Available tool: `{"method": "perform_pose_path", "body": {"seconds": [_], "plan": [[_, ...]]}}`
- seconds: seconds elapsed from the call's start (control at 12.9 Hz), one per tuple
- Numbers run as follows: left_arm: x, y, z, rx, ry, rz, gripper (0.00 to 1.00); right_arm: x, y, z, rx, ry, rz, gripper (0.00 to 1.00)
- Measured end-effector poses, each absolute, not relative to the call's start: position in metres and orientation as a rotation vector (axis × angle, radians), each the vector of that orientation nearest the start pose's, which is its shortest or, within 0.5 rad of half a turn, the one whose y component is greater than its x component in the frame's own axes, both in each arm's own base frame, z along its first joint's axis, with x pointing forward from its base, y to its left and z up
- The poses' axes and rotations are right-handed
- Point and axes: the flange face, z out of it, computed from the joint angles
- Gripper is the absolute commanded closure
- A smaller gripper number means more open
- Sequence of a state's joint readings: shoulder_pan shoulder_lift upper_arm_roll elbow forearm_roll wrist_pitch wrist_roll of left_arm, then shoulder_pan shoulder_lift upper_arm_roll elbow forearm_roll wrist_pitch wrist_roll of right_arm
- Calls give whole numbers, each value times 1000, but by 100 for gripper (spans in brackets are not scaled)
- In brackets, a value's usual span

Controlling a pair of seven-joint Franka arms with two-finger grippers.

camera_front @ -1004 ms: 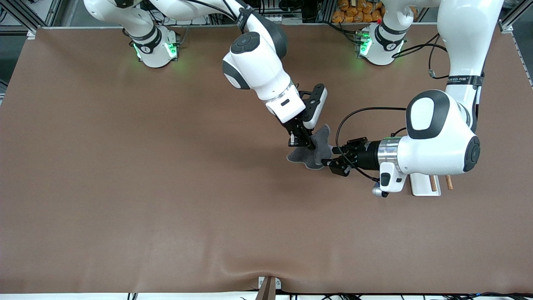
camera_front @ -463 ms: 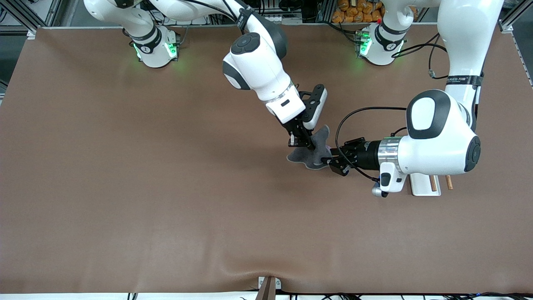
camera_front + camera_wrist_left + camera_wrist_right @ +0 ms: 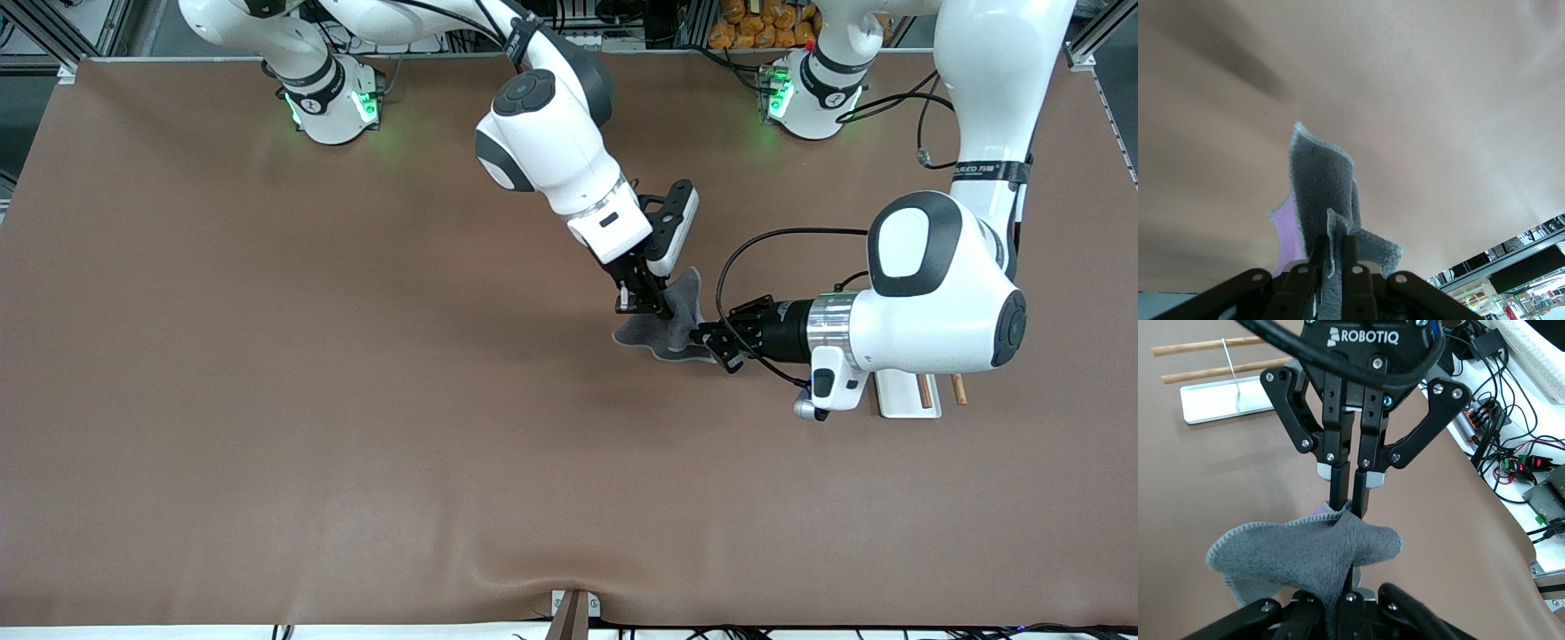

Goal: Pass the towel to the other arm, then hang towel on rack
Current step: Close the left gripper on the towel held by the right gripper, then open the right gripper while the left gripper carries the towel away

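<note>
The towel (image 3: 677, 327), dark grey with a purple underside, hangs bunched over the middle of the table between both grippers. My right gripper (image 3: 647, 307) comes down from above and is shut on its upper fold. My left gripper (image 3: 711, 343) reaches in sideways and is shut on the edge toward the left arm's end. In the left wrist view the fingers (image 3: 1318, 257) pinch the towel (image 3: 1321, 180). In the right wrist view my right gripper (image 3: 1338, 603) holds the towel (image 3: 1305, 553), and the left gripper (image 3: 1350, 499) clamps it too. The rack (image 3: 907, 393) is mostly hidden under the left arm.
The rack's white base and two wooden rods (image 3: 1218, 400) show in the right wrist view, standing on the brown table mat (image 3: 356, 400). Cables and electronics (image 3: 1511, 447) lie past the table's edge.
My left gripper has closed on the towel's edge. The right gripper has stayed in place, holding the towel.
</note>
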State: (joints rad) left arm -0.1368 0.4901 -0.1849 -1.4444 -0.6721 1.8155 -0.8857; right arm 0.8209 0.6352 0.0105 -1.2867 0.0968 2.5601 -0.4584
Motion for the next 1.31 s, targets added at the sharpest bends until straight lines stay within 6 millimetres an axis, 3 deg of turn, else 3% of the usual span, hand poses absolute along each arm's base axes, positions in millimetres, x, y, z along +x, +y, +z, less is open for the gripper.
{"method": "perform_pose_path", "body": {"seconds": [0.7, 0.77, 0.85, 0.93, 1.31], "plan": [[659, -227, 439, 2305, 985, -611, 100, 527, 571, 450, -2302, -1606, -891, 100], [660, -224, 441, 2302, 987, -604, 100, 527, 571, 451, -2301, -1605, -892, 79], [661, -219, 443, 2301, 984, -597, 100, 527, 571, 451, -2301, -1603, -894, 15], [662, -214, 444, 2303, 972, -594, 100, 527, 571, 451, -2302, -1601, -895, 0], [668, -149, 440, 2329, 854, -612, 100, 530, 569, 456, -2309, -1586, -907, 0]]}}
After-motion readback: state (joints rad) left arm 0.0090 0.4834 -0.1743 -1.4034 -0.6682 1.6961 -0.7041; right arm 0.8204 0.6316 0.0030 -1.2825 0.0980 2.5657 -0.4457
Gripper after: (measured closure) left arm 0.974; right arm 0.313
